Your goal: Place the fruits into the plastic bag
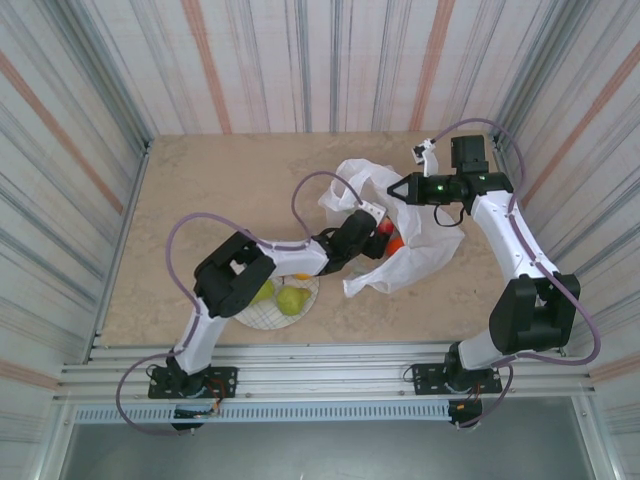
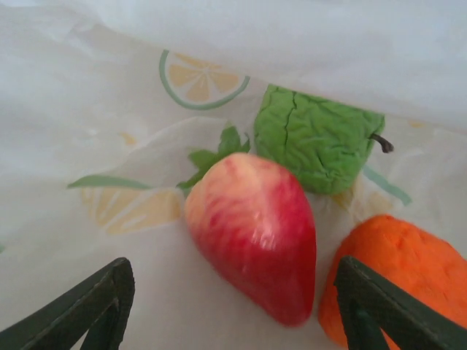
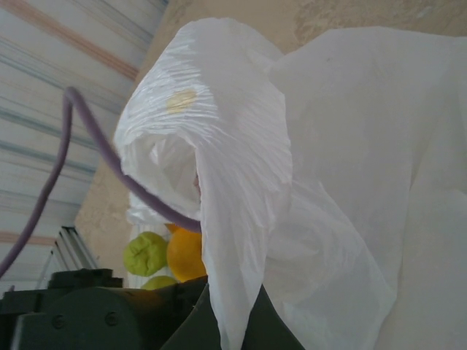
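On my left, green pears (image 1: 290, 300) lie on the plaid plate (image 1: 275, 319). My left gripper (image 2: 233, 266) is released in the plastic bag (image 1: 415, 250), its fingers (image 2: 95, 306) clear of the red fruit (image 2: 255, 233) between them. A green fruit (image 2: 317, 146) and an orange (image 2: 398, 277) lie alongside. My right gripper (image 1: 397, 188) is clenched on the bag's edge.

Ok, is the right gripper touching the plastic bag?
Touching. In the right wrist view, the right gripper is shut on a fold of the plastic bag.
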You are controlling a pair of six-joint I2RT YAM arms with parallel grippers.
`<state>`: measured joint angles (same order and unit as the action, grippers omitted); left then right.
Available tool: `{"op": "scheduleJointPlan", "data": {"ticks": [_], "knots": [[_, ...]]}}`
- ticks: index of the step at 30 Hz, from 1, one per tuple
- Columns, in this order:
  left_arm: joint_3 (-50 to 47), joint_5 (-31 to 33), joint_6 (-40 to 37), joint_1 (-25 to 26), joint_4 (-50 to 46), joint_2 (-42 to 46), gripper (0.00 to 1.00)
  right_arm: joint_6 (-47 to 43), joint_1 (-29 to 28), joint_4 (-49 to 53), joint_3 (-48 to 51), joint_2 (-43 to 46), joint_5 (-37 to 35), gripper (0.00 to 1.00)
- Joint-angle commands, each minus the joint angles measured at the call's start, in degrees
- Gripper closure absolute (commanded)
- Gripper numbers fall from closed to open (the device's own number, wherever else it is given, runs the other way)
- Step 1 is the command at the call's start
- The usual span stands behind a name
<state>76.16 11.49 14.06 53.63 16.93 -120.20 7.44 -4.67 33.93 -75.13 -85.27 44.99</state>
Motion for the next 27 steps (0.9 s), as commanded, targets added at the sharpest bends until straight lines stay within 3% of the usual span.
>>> {"op": "scheduleJointPlan", "data": {"ticks": [1,17,23,27], "knots": [[-4.0,-2.1,2.0,0.0,0.5,7.8,0.24,0.3,0.7,0.6,1.1,2.2,-0.2,1.00],[-22.7,-11.9,2.7,-0.4,-15.5,37.2,0.22,-0.4,-0.8,0.4,0.8,0.8,-1.1,1.00],[-27.5,-10.6,3.7,-0.5,-29.6,50.4,0.22,-1.6,-3.1,1.7,0.1,0.9,-2.9,1.00],[-28.9,-6.3,5.7,-1.2,-40.1,58.7,0.20,-1.8,-3.8,1.7,0.3,1.1,-3.3,1.00]]}}
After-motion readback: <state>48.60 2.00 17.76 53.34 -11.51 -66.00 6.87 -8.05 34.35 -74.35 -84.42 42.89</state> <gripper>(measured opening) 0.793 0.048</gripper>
